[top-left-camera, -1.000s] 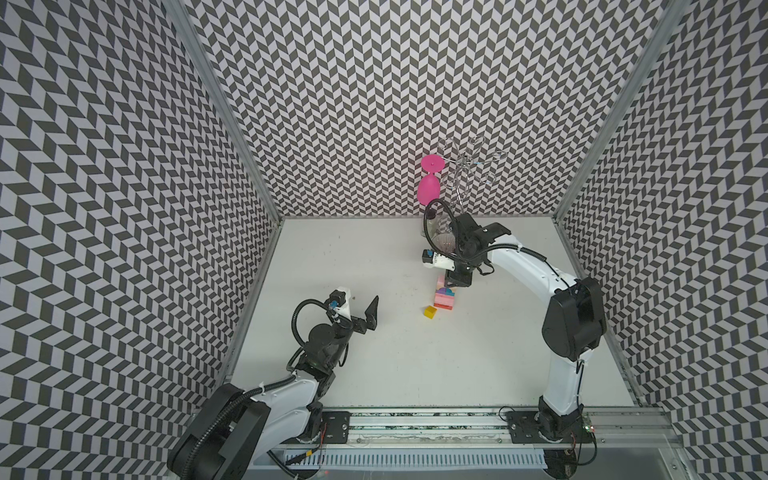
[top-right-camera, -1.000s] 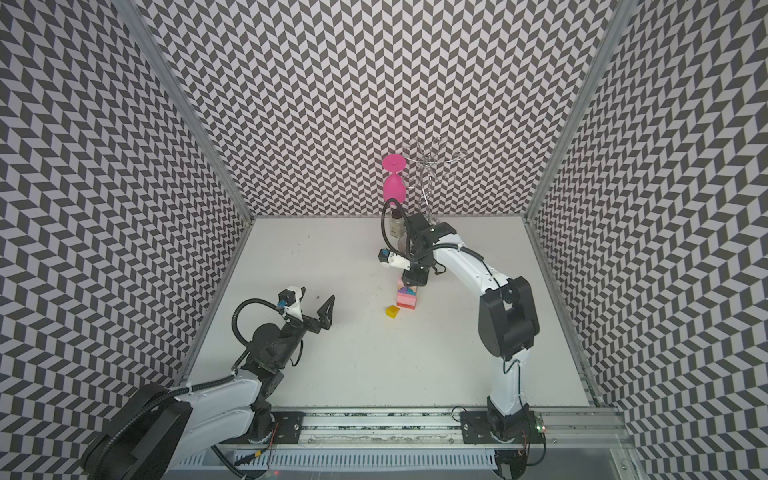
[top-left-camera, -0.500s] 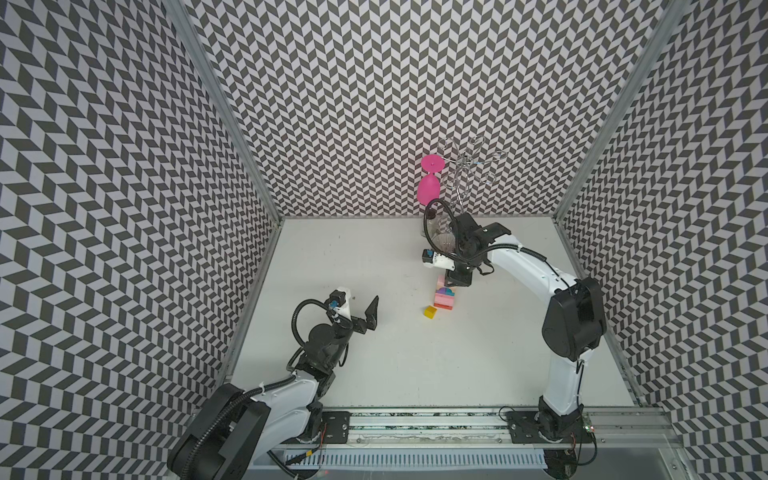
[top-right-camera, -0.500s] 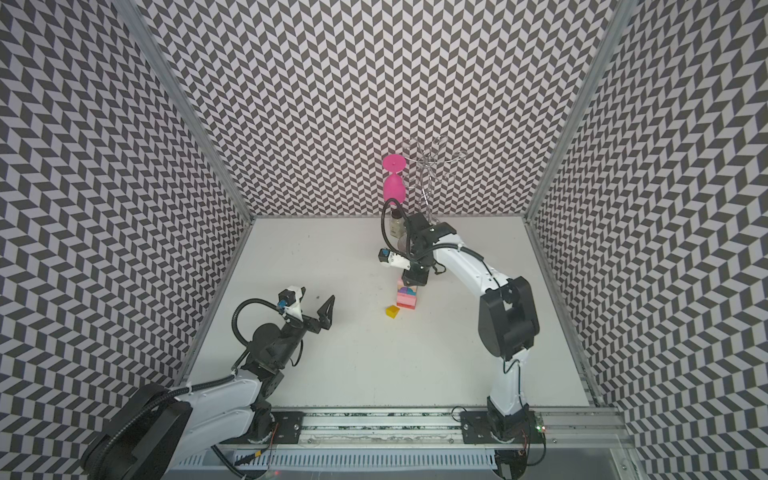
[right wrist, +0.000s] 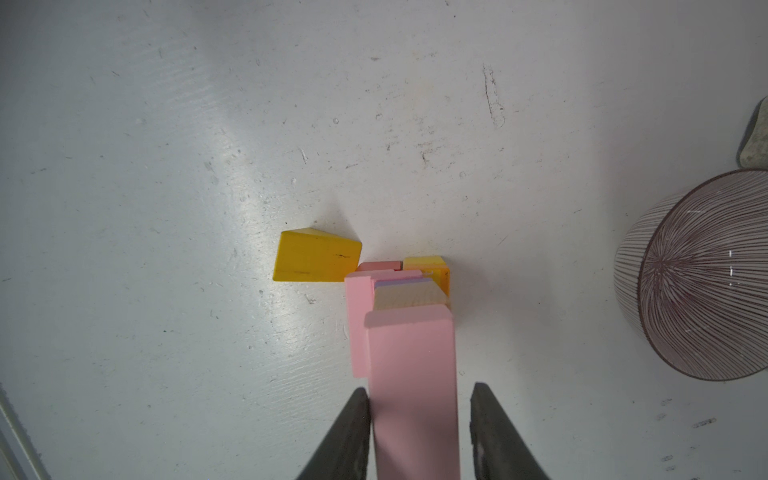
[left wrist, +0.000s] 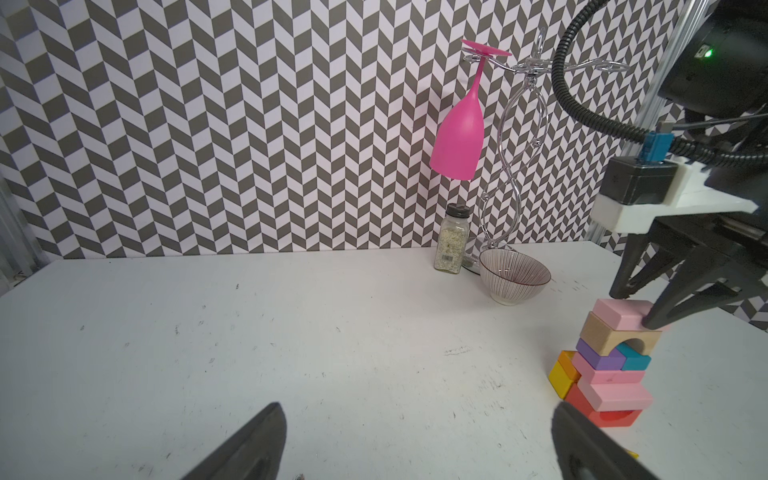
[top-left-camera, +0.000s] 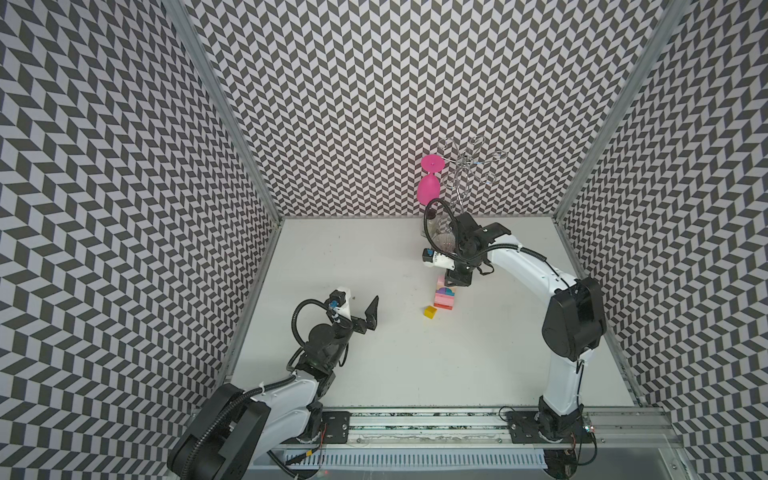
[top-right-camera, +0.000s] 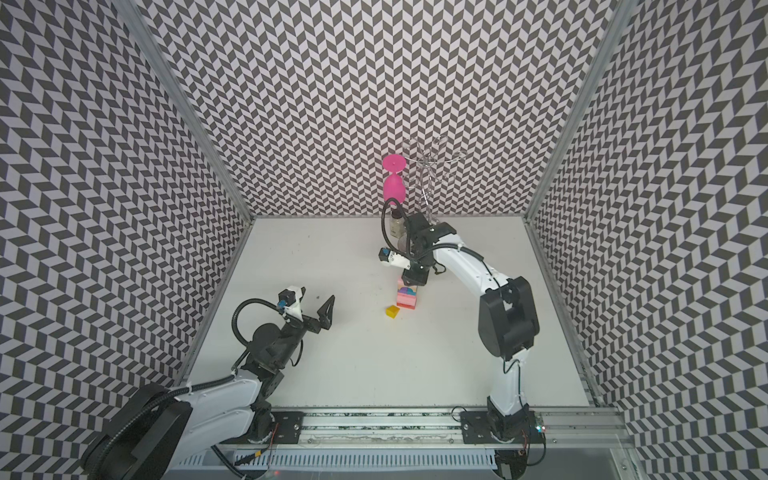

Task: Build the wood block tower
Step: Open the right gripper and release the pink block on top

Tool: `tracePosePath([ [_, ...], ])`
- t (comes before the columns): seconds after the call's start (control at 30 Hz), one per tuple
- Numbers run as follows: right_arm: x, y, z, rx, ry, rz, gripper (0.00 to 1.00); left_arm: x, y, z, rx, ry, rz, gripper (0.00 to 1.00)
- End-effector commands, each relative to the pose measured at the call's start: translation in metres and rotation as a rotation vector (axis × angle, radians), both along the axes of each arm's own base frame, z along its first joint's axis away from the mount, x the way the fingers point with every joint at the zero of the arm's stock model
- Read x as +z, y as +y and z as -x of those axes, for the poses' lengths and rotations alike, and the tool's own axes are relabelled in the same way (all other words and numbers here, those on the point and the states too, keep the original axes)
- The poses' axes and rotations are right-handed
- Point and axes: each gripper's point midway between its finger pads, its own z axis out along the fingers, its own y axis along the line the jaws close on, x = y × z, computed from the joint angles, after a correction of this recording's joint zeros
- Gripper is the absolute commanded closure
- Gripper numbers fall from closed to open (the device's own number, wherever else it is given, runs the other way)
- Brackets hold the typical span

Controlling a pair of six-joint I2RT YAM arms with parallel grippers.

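Table (top-left-camera: 374,374): white and scuffed, walled in chevron panels, seen across the lower half of both top views

Right arm (top-left-camera: 536,270): was noted reaching from the lower right towards the centre of both top views, wrist bent down over the blocks

Left arm (top-left-camera: 291,390): was noted at lower left, well apart from the blocks. Left gripper (top-left-camera: 360,301) was seen with its jaws wide apart and nothing between them

Wood block tower (top-left-camera: 445,296): was found just right of centre in both top views and at the lower right of the left wrist view. From the base up were counted a red piece, two pink slabs, purple and teal blocks, a plain wood arch and a top pink slab (left wrist: 621,313). The courses were seen to be stepped, not flush. An orange-and-yellow piece (left wrist: 563,370) was seen just beside the lower courses

Right gripper (left wrist: 633,309): narrow jaws were seen astride the top pink slab. In the right wrist view one finger lay against the slab's edge and a sliver of table showed at the other. Whether the slab was clamped or already let go could not be told

Yellow wedge (top-left-camera: 430,311): lay loose on the table, just beside the tower's base, to its lower left in the top views

Step in hand was judged to be the seating of the top slab. For the next move, an even release and a straight lift clear of the stack would be called for, then probably the wedge fetched as a cap
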Motion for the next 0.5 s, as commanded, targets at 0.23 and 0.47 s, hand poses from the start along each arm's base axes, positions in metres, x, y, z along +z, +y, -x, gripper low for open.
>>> tracePosePath([
  [0.23,0.058,0.023,-0.004,0.096,-0.118,-0.148,0.6,0.004,-0.002,0.002,-0.009,-0.024,0.004,0.0],
  [0.47,0.122,0.038,0.018,0.173,-0.267,-0.295,0.02,0.006,-0.003,0.004,-0.019,-0.034,0.007,0.0],
])
